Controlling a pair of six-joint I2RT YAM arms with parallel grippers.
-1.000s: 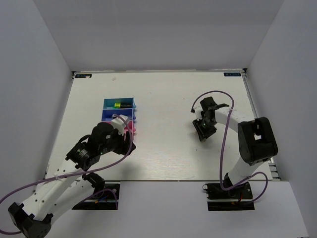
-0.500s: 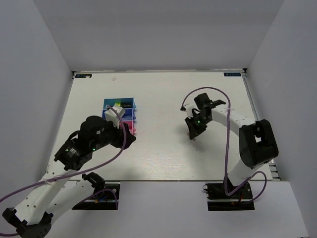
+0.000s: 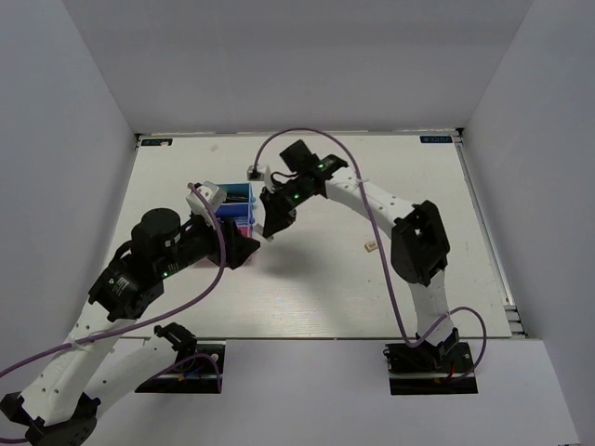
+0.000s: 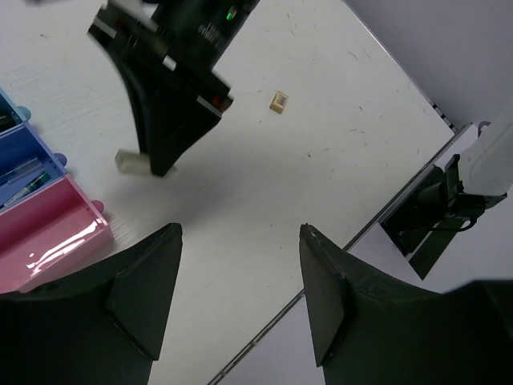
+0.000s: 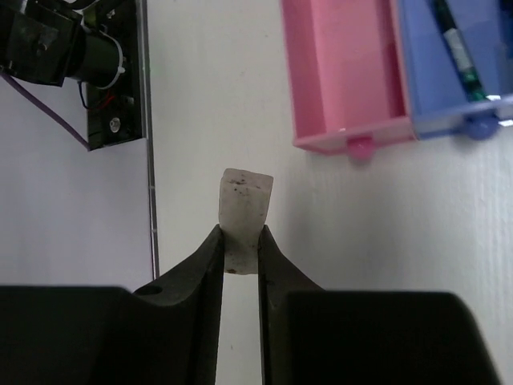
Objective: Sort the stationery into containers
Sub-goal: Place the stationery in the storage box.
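Starting at your left, the left claw [image 4: 240, 230] hangs above the table [image 3: 325, 288] with its jaws spread wide and nothing between them. It sits just beside the near end of the row of trays.

Those trays stand side by side and touching. The light blue tray [image 3: 238, 191] is farthest from the arm bases, the dark blue tray [image 5: 489, 64] is in the middle, and the pink tray [image 5: 337, 64] is nearest. You can see a thin pen [image 5: 450, 36] lying lengthwise in the dark blue tray. The left arm's wrist hides part of the light blue tray, so you cannot tell from these views what it holds.

Next comes the right claw [image 5: 240, 241], with its arm stretched far across to the trays' side of the table. Its jaws are narrow and pinched on the cream piece [image 5: 244, 210], gripping the lower end so that the rest sticks out past the fingertips. The piece is over bare table just off the pink tray's short end, not above any tray.

Farther right, a small tan block [image 3: 371, 246] lies alone on the table, well apart from the trays and from both claws.
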